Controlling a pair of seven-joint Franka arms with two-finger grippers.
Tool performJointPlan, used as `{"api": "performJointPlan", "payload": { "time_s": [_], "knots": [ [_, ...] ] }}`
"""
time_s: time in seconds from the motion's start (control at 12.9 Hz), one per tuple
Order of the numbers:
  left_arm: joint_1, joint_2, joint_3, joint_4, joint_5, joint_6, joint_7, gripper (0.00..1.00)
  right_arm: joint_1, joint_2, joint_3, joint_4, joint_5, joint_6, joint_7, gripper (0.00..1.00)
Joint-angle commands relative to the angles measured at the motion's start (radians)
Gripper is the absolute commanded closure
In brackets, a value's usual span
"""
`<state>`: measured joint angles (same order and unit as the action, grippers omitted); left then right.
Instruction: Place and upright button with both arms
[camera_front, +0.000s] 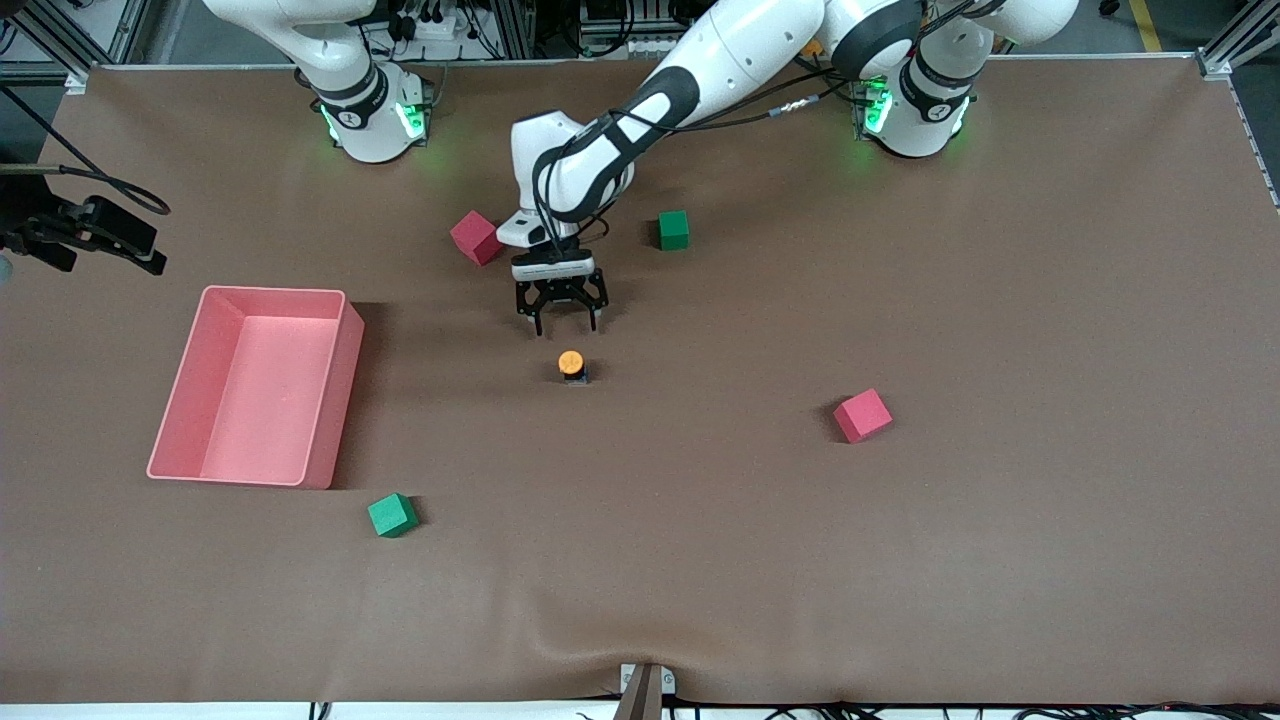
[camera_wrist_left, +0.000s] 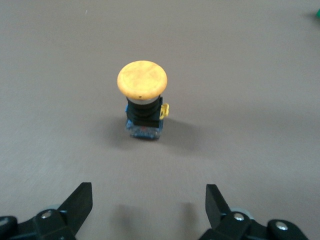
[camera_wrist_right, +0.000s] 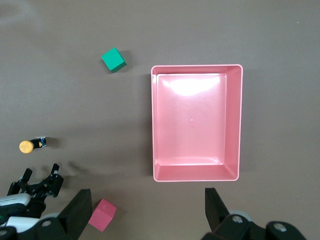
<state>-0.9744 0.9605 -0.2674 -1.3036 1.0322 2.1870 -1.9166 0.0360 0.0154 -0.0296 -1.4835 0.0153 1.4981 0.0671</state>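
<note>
The button (camera_front: 571, 364) stands upright on the brown table, orange cap on top of its black body. It shows close in the left wrist view (camera_wrist_left: 142, 95) and small in the right wrist view (camera_wrist_right: 31, 145). My left gripper (camera_front: 563, 318) is open and empty, low over the table just beside the button and apart from it; its fingertips frame bare table (camera_wrist_left: 148, 192). My right gripper (camera_wrist_right: 148, 197) is open and empty, high over the table near the pink bin; it shows at the left edge of the front view. The left gripper also shows in the right wrist view (camera_wrist_right: 35, 182).
A pink bin (camera_front: 340, 400) stands toward the right arm's end. Red cubes (camera_front: 476, 237) (camera_front: 862, 415) and green cubes (camera_front: 673, 229) (camera_front: 392, 515) lie scattered around the button. The black thing over the table edge at the right arm's end is my right gripper.
</note>
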Motion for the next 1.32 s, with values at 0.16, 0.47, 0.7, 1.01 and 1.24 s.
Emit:
{"api": "performJointPlan", "payload": {
  "time_s": [0.16, 0.47, 0.7, 1.01, 1.24],
  "knots": [
    [0.026, -0.176, -0.009, -0.013, -0.445, -0.162, 0.298, 0.0, -0.028, 0.011, 0.013, 0.017, 0.0, -0.012, -0.018, 0.0],
    [0.144, -0.33, -0.006, -0.013, -0.627, -0.245, 0.557, 0.0, -0.028, 0.011, 0.013, 0.019, 0.0, -0.01, -0.018, 0.0],
    [0.281, -0.439, -0.006, -0.014, -0.771, -0.364, 0.854, 0.0, -0.028, 0.011, 0.013, 0.019, 0.0, -0.009, -0.018, 0.0],
    [0.448, -0.517, -0.006, -0.013, -0.781, -0.55, 1.232, 0.0, -0.027, 0.011, 0.013, 0.019, 0.0, -0.009, -0.018, 0.0],
    [0.482, -0.571, 0.043, -0.009, -0.761, -0.676, 1.316, 0.0, -0.028, 0.011, 0.013, 0.019, 0.0, -0.009, -0.018, 0.0]
  ]
}}
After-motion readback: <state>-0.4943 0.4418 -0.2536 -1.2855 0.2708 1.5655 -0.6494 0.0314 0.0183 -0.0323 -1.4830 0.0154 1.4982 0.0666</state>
